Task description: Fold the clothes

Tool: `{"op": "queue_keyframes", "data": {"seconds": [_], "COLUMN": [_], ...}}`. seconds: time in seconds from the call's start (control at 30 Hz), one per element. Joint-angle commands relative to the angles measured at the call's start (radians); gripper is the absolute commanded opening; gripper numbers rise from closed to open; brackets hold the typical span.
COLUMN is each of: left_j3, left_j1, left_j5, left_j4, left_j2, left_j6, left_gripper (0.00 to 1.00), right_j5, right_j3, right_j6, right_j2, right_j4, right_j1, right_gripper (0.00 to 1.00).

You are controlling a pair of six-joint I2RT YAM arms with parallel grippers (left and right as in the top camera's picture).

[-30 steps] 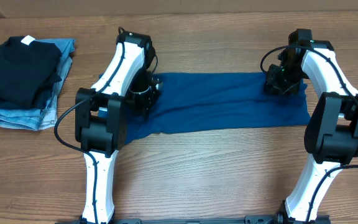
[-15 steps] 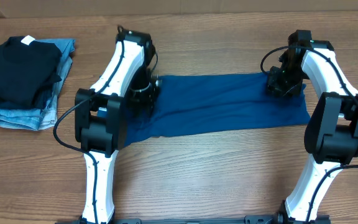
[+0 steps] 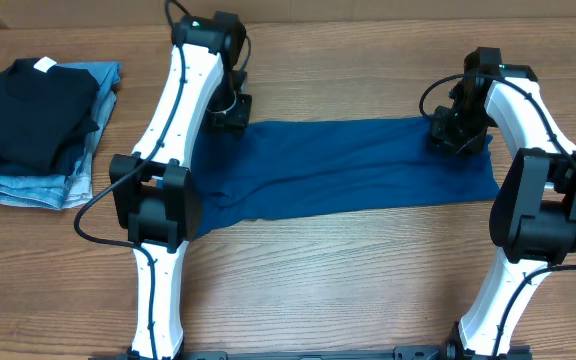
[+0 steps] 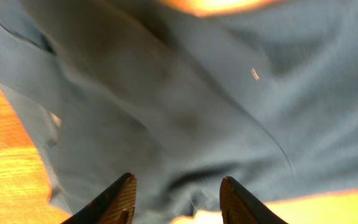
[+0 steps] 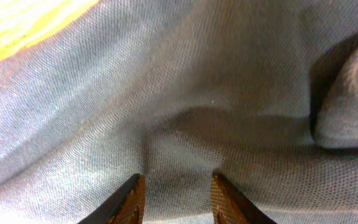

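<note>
The teal-blue shirt (image 3: 368, 165) lies on the wooden table (image 3: 348, 290) as one long, narrow band running from side to side between the two arms. It looks doubled over lengthwise, so a first fold appears to be done. Its near left corner spills out in a looser flap, which suggests that end is not squared off. The left gripper (image 3: 226, 110) hovers over the far left end of the band. In its wrist view the fingers stand apart with nothing between them, and the cloth is a blurred surface some way below. It therefore holds nothing and seems to be clear of the fabric. The right gripper (image 3: 456, 135) sits low on the far right end of the band. Its wrist view shows the fingers parted and very close to the weave, with the cloth lying fairly smooth across the gap and no visible pinch caught in it. One gripper at each end of the same long edge fits a two-handed fold, where both ends are laid down together so the edge lands straight. The black folded garment (image 3: 33, 105) rests on the denim jeans (image 3: 28, 185) at the far left, well apart from the shirt. That stack is probably finished work kept out of the way.
</note>
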Motion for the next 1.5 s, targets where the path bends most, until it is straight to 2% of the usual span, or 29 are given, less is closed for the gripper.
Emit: {"op": "queue_keyframes", "data": {"seconds": [0.0,0.13,0.27,0.37,0.43,0.5,0.57,0.63,0.73,0.87,0.93,1.03,1.1,1.17,1.27,1.3,1.4,1.47], "left_j3": [0.018,0.017,0.019,0.019,0.019,0.016,0.009,-0.016,-0.105,-0.357,-0.459,-0.524,-0.533,-0.579,-0.787,-0.901,-1.142,-1.241], "left_j1": [0.037,0.097,0.163,0.201,0.206,0.207,0.221,0.252,0.286,0.291,0.293,0.297,0.297,0.297,0.305,0.306,0.306,0.306], "left_j5": [-0.055,-0.039,0.039,0.068,-0.026,-0.097,-0.092,-0.028,0.100,0.184,0.183,0.175,0.115,0.016,0.022,0.043,0.064,0.101], "left_j4": [0.042,0.054,0.019,0.023,-0.013,-0.053,-0.074,-0.098,-0.097,0.084,0.178,0.285,0.290,0.255,0.336,0.423,0.669,0.836], "left_j2": [-0.030,-0.030,-0.054,-0.150,-0.287,-0.388,-0.453,-0.500,-0.510,-0.509,-0.520,-0.601,-0.693,-0.808,-0.981,-1.041,-1.116,-1.099], "left_j6": [-0.052,-0.047,-0.047,-0.056,-0.057,-0.065,-0.065,-0.057,0.025,0.084,0.063,0.022,0.008,0.008,0.008,0.008,0.031,0.031], "left_gripper": [0.53,0.59,0.56,0.54,0.56,0.59,0.64,0.76,0.77,0.73,0.66,0.65,0.67,0.70,0.76,0.80,1.00,1.00], "right_j5": [0.011,0.021,0.035,0.044,0.044,0.044,0.044,0.044,0.044,0.045,0.045,0.051,0.051,0.051,0.051,0.051,0.051,0.051], "right_j3": [0.020,0.020,0.020,0.020,0.020,0.020,0.020,0.020,0.020,0.020,0.020,0.020,0.020,0.020,0.020,0.020,0.020,0.020], "right_j6": [-0.004,-0.004,-0.005,-0.008,-0.008,-0.008,-0.008,-0.008,-0.008,-0.008,-0.031,-0.031,-0.030,-0.030,-0.030,-0.030,-0.030,-0.030], "right_j2": [-0.033,-0.033,-0.033,-0.033,-0.033,-0.033,-0.033,-0.033,-0.033,-0.033,-0.033,-0.033,-0.033,-0.033,-0.033,-0.033,-0.033,-0.033], "right_j4": [0.013,0.019,0.015,0.014,0.014,0.015,0.015,0.016,0.022,0.020,0.014,0.011,0.016,0.019,0.023,0.023,0.023,0.022], "right_j1": [-0.003,-0.003,-0.003,-0.003,-0.003,-0.003,-0.003,-0.003,-0.003,-0.003,-0.003,-0.003,-0.003,-0.003,-0.003,-0.003,-0.003,-0.003], "right_gripper": [0.39,0.42,0.43,0.43,0.44,0.47,0.47,0.47,0.47,0.48,0.48,0.48,0.48,0.48,0.48,0.48,0.48,0.49]}}
